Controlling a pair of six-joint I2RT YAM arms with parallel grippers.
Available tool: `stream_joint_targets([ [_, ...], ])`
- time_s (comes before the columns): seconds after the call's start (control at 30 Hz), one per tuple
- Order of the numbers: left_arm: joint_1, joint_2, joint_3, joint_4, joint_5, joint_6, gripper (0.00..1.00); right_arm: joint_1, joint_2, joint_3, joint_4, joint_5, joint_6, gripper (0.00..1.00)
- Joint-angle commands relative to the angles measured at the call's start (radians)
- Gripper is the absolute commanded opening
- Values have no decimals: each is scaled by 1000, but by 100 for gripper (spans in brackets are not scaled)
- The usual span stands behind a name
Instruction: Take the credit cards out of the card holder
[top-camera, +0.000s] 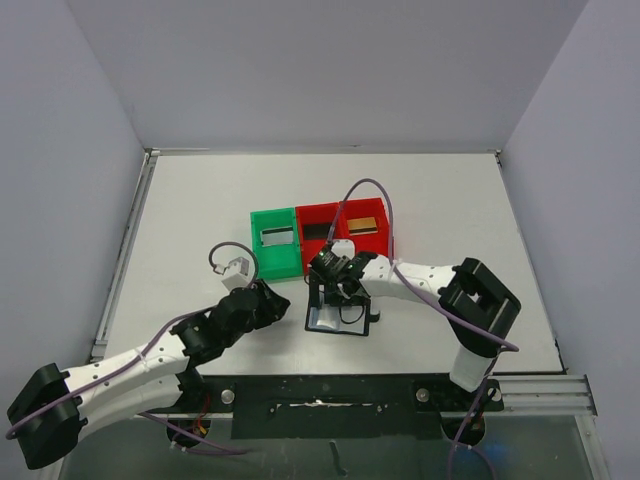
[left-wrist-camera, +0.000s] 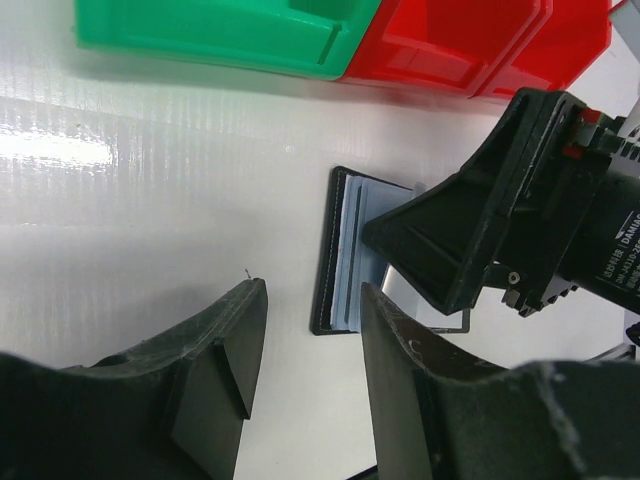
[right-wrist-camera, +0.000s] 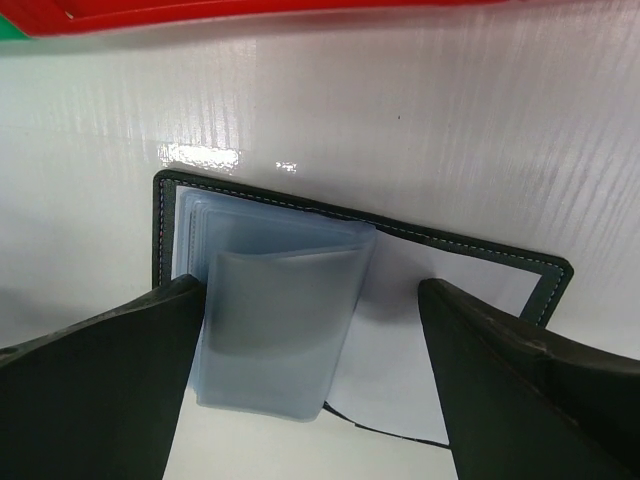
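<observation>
The card holder (top-camera: 337, 319) lies open on the table, black with grey-blue pockets. In the right wrist view the card holder (right-wrist-camera: 452, 262) shows its plastic pockets (right-wrist-camera: 280, 320) folded up, with no card visible in them. My right gripper (top-camera: 335, 287) hangs just above it, open and empty (right-wrist-camera: 310, 385), one finger on each side of the pockets. My left gripper (top-camera: 268, 300) is open and empty (left-wrist-camera: 305, 350), just left of the card holder (left-wrist-camera: 335, 250). A silvery-grey card (top-camera: 277, 237), a black card (top-camera: 316, 231) and a gold card (top-camera: 363, 224) lie in the bins.
A green bin (top-camera: 262, 262) and two red bins (top-camera: 342, 212) stand side by side just behind the card holder. They fill the top of the left wrist view, green bin (left-wrist-camera: 220, 30) left, red bins (left-wrist-camera: 450, 50) right. The right arm's wrist (left-wrist-camera: 520, 210) is close to my left fingers.
</observation>
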Motion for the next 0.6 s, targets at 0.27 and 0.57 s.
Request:
stream_joint_targets([
  [0.27, 4, -53, -25, 58, 15, 21, 41, -2, -44, -33, 87, -48, -42, 69],
  [0.57, 2, 26, 1, 161, 91, 80, 41, -113, -176, -237, 341, -285, -44, 53],
])
